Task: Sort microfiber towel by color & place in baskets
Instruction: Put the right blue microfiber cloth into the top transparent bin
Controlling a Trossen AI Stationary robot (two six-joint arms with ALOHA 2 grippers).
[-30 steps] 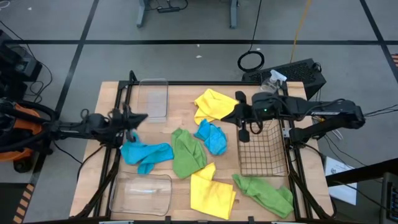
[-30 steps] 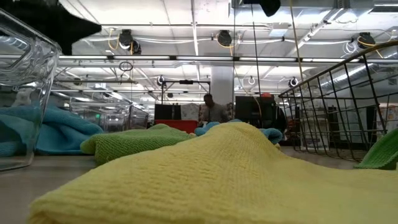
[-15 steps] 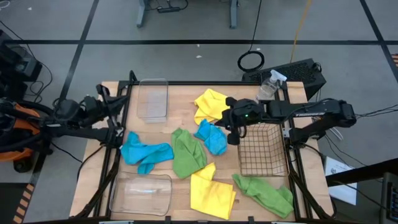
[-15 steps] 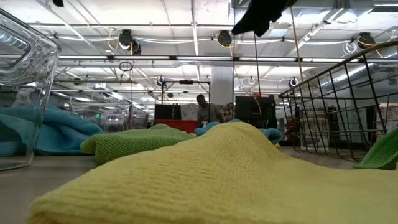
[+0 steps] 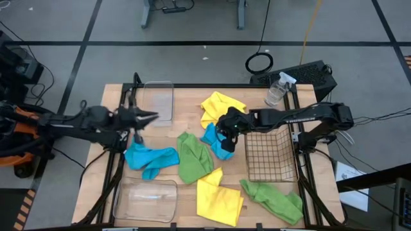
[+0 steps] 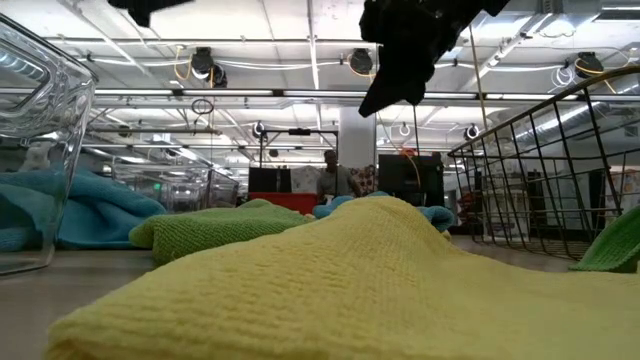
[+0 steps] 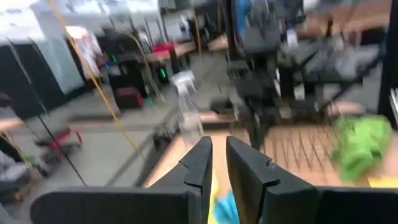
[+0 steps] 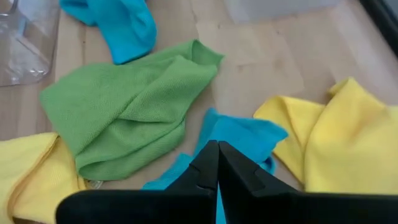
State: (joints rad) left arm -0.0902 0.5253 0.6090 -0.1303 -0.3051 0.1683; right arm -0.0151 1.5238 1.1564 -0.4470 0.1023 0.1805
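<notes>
The right gripper (image 5: 226, 136), fingers pressed together with nothing between them, hangs over the blue towel (image 5: 218, 141) at the centre of the high view. Its dark arm reaches in level from the right edge of the table, passing above the upper side of the dark wire basket (image 5: 270, 154). In the right wrist view the clenched fingers (image 8: 214, 168) point down at that blue towel (image 8: 239, 140), with a green towel (image 8: 127, 112) and a yellow towel (image 8: 339, 146) on either side.

The left gripper (image 5: 151, 117) sits at centre left of the high view, its arm stretched in from the left edge and its tip over the lower end of the clear tub (image 5: 158, 101) at the table's upper left. In the left wrist view its two fingers (image 7: 200, 163) stand a narrow gap apart, gripping nothing.

A second blue towel (image 5: 151, 159) lies just below the left gripper. The large green towel (image 5: 192, 157) spreads at table centre, with a yellow towel (image 5: 218, 200) below it and another yellow towel (image 5: 221, 108) above. A second green towel (image 5: 275, 199) lies at lower right, beside the wire basket's lower edge. A second clear tub (image 5: 146, 200) stands at lower left. All three baskets hold no towels. A clear spray bottle (image 5: 277, 88) stands at the upper right corner.
</notes>
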